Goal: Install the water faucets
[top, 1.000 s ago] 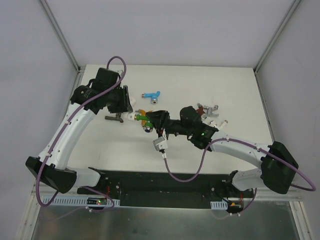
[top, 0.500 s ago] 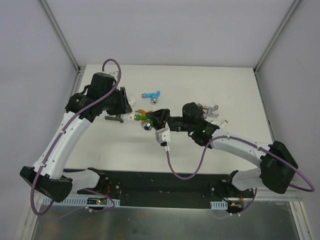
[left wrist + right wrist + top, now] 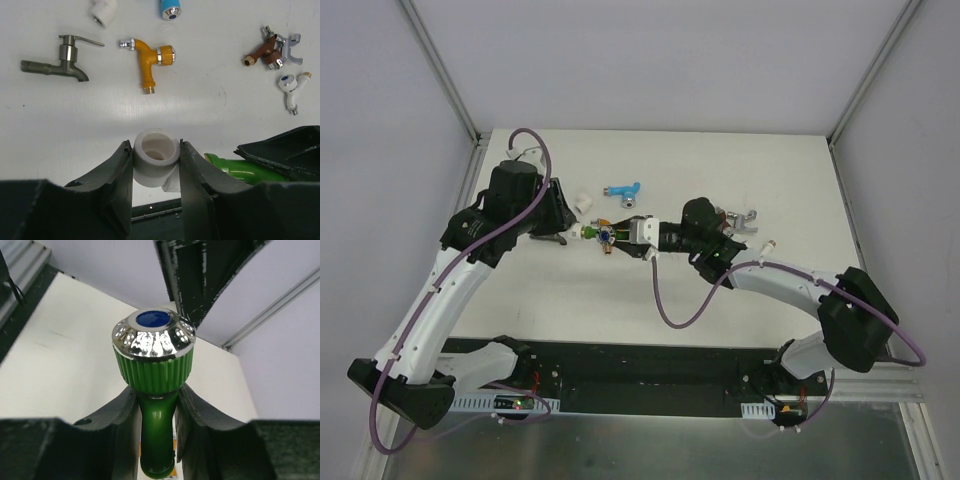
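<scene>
Left gripper is clamped on a white pipe fitting with its socket left open. The right gripper pinches the green tap by the neck under its knob, probably so the threaded end can go into that socket. The two meet well above the table, near the orange tap. The green tap's thread is hidden — I cannot tell whether it has entered the fitting.

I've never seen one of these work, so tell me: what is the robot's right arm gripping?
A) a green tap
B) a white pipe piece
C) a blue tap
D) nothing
A: in the right wrist view the jaws are closed on the green tap, its chrome cap on top.
</scene>
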You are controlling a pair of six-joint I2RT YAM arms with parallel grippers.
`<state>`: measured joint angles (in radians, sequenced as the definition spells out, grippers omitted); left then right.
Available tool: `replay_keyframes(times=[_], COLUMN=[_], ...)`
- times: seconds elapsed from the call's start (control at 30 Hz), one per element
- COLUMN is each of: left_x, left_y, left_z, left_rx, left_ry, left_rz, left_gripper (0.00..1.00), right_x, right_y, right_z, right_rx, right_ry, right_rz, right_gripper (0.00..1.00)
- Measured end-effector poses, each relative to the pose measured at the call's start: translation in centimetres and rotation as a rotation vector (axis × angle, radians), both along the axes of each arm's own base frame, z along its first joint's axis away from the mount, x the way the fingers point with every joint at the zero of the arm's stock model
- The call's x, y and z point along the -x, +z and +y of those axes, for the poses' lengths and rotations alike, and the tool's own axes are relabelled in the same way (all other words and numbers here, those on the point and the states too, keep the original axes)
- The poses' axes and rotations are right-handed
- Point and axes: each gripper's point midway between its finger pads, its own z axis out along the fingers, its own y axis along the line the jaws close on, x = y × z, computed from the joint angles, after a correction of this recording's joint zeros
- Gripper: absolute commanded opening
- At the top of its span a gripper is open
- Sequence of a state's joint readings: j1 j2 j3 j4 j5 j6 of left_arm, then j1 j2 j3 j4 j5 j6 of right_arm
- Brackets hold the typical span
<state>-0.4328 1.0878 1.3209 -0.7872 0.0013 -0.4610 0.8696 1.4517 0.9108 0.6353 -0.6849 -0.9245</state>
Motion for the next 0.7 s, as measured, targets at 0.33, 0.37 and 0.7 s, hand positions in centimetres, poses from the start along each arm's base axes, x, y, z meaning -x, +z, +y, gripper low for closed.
replay_keyframes(times=[0.33,0.37,0.7], left_x=[-0.8,-0.9,-1.6], left_y=[0.7,0.9,1.4], left_z=[1.3,1.3,1.3], left_rx=[0.037,0.049,0.13], left_ry=[0.085,0.09,0.139], left_rz=[-0.169,-0.187,-0.341], left_gripper=[0.0,0.0,0.0], right_x=[-1.0,-1.1,-1.9], right_y=[1.7,2.0,3.7], right_z=[1.7,1.8,2.1], right_rx=[-0.218,-0.244,-0.479], right_ry=[-0.041,-0.052,-0.203], right_rz=[0.438,0.483,0.919], right_gripper=[0.0,0.0,0.0])
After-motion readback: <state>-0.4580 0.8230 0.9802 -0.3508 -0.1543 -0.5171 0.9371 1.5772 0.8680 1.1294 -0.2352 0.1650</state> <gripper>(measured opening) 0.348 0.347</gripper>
